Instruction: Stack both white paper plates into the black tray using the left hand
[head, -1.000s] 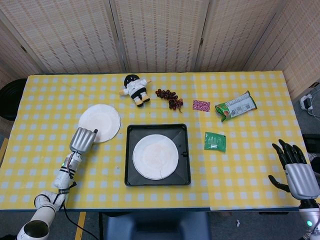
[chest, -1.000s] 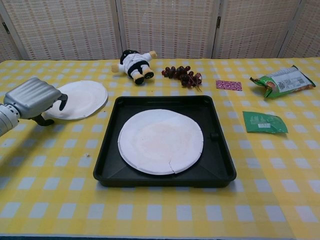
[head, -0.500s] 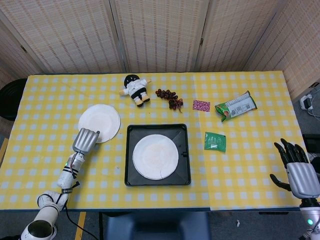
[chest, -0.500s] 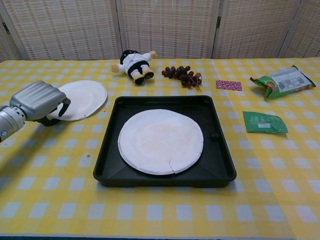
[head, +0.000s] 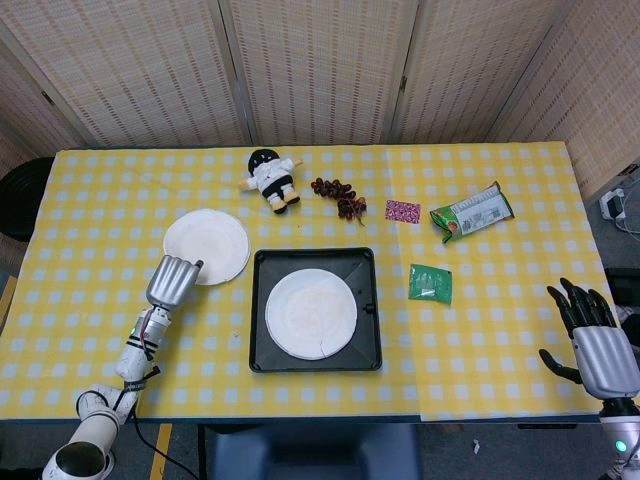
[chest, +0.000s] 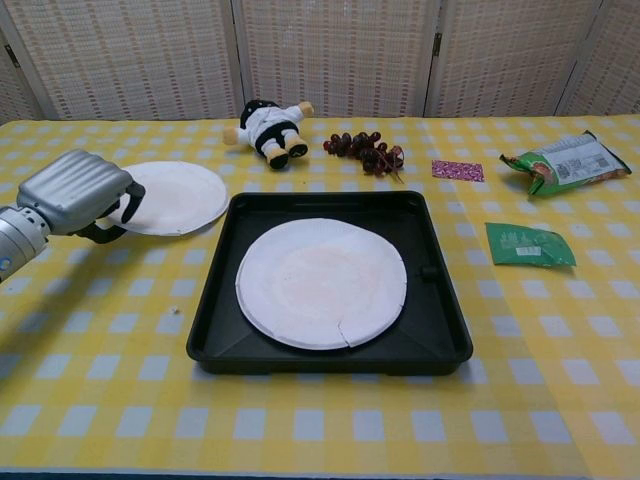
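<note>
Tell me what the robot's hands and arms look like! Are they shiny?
Yes, partly. The left hand has a ribbed silver-grey back like brushed metal, with black fingers underneath. Its arm is white and silver with black bands, a black cable and a small green light. The right hand matches: silver back and black fingers, plus a green light on its wrist.
</note>
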